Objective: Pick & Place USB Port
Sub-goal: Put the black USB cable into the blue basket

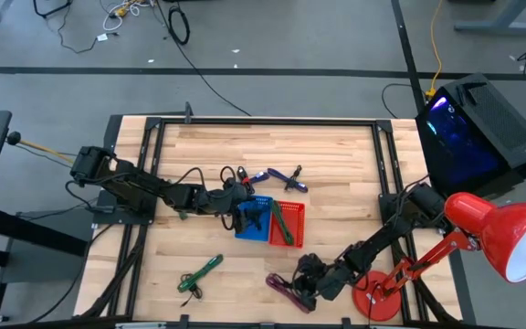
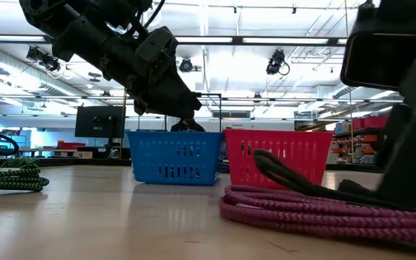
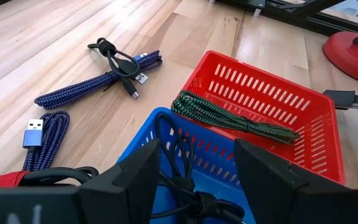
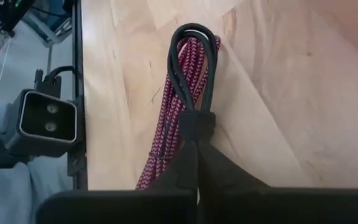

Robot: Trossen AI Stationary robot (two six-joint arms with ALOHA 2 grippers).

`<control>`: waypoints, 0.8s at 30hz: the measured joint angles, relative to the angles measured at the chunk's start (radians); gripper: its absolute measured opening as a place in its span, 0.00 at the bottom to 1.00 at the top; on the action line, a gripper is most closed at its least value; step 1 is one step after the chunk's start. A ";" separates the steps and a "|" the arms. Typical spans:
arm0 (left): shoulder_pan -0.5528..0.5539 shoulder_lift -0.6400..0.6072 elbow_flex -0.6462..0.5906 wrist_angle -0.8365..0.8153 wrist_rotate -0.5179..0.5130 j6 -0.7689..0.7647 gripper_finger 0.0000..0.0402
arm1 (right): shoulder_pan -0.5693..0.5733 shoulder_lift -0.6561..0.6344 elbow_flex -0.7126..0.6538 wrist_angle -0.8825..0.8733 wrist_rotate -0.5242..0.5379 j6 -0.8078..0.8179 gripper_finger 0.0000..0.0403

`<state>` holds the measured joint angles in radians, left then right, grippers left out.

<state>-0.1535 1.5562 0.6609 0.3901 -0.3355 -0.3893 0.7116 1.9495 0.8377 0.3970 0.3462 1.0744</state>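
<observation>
A coiled magenta braided cable (image 4: 166, 130) with a black loop (image 4: 191, 50) lies on the wood near the table's front edge, also seen in the high view as the magenta cable (image 1: 286, 291). My right gripper (image 4: 197, 146) is shut at the black loop's band. My left gripper (image 3: 197, 171) hangs open over the blue basket (image 3: 138, 146), which holds a black cable (image 3: 179, 155); the fingers touch nothing that shows. A green cable (image 3: 229, 118) lies in the red basket (image 3: 303, 124). My right gripper has its shut fingertips at the black band (image 4: 196, 123) around the black cable on the magenta bundle, where the black loop's strands run together. The fingers slant down from the table's right and lie along the bundle. They hide what is between them. The bundle rests on the table.
Blue braided cables (image 3: 98, 81) and a black one (image 1: 233, 174) lie behind the baskets. Another green cable (image 1: 199, 272) lies at the front left. A red lamp's base (image 1: 377, 297) stands beside my right arm. A dark camera sits at the table's edge.
</observation>
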 joint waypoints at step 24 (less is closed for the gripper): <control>0.000 0.000 0.000 0.026 0.044 -0.018 0.52 | -0.066 -0.379 -0.001 -0.287 0.091 -0.302 0.00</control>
<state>-0.1535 1.5562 0.6605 0.4157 -0.2917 -0.4072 0.6460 1.5708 0.8364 0.1099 0.4369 0.7724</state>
